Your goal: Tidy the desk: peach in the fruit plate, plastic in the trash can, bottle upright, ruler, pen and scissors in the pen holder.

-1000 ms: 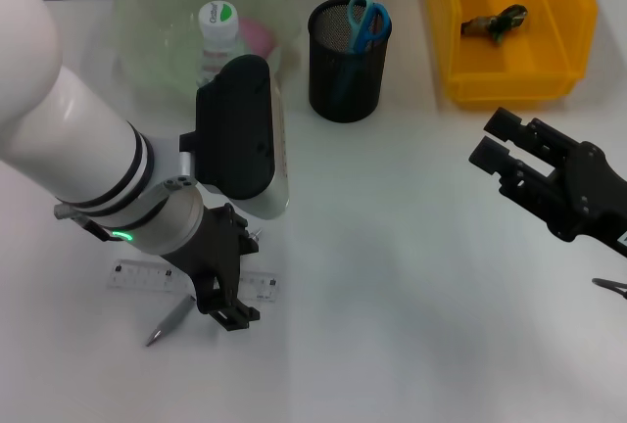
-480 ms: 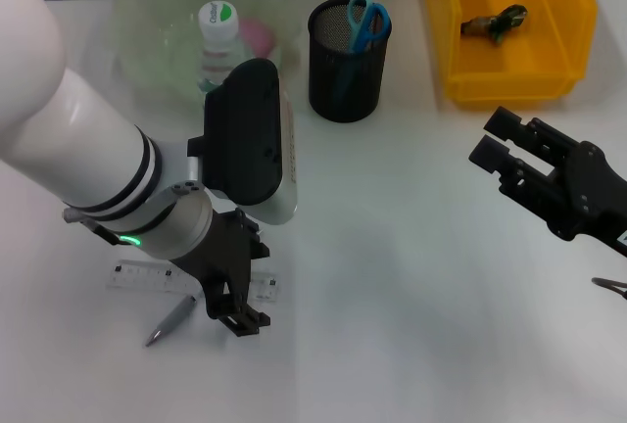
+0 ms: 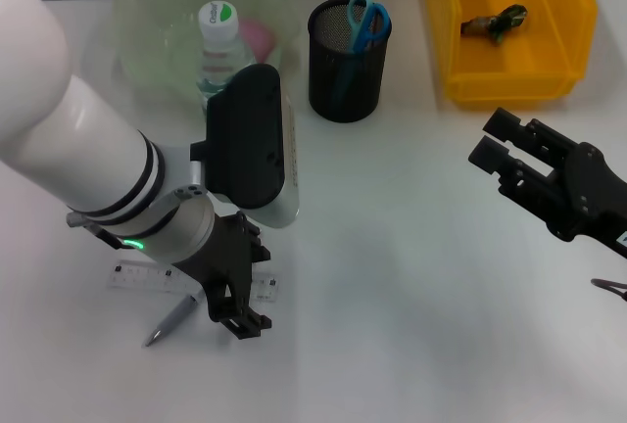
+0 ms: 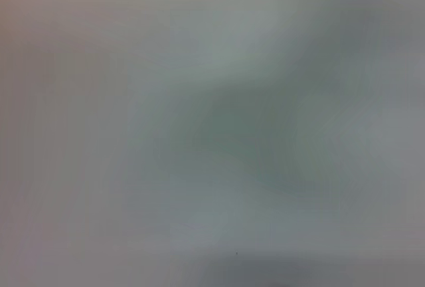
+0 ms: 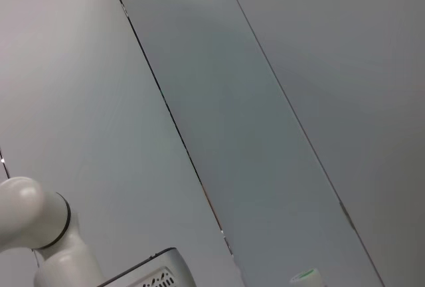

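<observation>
A: Ruler, the clear flat plastic ruler, lies flat on the white desk, partly hidden under the left gripper. The grey pen lies just beside it, on the near side. Left gripper is down at the ruler's right end; its fingers are apart.

B: Judgement on the step?

A: Likely a pick of the ruler or pen for the black mesh pen holder. A thin flat strip gives little edge to grip, so my guess is one finger should go past the long edge, pinching across the width without pressing the strip into the desk. It may skate away if nudged sideways.

B: Rest of the task?

A: Blue-handled scissors already stand in the holder. Clear bottle with green-and-white cap stands upright beside the pale green translucent fruit plate, where the pink peach sits. A dark crumpled scrap lies in the yellow bin. Right gripper hangs idle above the desk's right side, fingers apart.

B: Change from the earlier frames?

A: Left gripper has shifted rightward along the ruler and toward the near edge, covering more of its right end. The right arm has not moved.
</observation>
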Controlling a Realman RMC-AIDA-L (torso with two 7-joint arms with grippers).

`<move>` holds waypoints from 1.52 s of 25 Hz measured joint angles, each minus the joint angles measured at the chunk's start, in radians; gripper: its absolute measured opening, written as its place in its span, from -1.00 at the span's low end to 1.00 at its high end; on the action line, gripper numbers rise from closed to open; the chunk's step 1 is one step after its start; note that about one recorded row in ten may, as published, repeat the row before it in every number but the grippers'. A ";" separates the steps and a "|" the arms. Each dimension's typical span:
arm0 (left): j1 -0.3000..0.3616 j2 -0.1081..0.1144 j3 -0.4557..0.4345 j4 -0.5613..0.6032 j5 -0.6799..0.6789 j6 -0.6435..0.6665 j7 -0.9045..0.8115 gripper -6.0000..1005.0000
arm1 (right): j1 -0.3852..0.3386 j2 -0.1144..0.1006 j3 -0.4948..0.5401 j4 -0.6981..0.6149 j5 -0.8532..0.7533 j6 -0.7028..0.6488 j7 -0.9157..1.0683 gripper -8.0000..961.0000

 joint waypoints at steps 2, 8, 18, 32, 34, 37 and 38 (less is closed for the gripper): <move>0.001 0.000 0.001 -0.002 0.000 -0.003 0.000 0.48 | 0.000 0.000 0.000 0.000 0.000 0.000 0.000 0.17; 0.002 0.000 0.005 -0.009 0.000 -0.006 -0.001 0.45 | 0.000 0.000 0.000 0.000 0.000 0.000 0.000 0.18; 0.002 0.000 0.015 -0.010 0.007 -0.020 -0.002 0.41 | 0.000 0.000 0.000 0.001 0.000 -0.003 0.001 0.18; -0.007 0.000 0.017 -0.023 0.011 -0.020 -0.003 0.03 | 0.001 0.000 0.000 0.001 0.000 -0.008 0.009 0.18; -0.007 0.000 0.017 -0.024 0.011 -0.019 -0.003 0.00 | 0.003 0.000 0.000 0.001 0.000 -0.007 0.010 0.18; -0.010 0.000 0.017 -0.025 0.011 -0.013 -0.003 -0.07 | 0.005 0.000 0.000 0.001 0.000 -0.005 0.011 0.18; -0.010 0.000 0.017 -0.025 0.011 -0.012 -0.003 -0.10 | 0.005 0.000 0.000 0.001 0.000 -0.004 0.011 0.18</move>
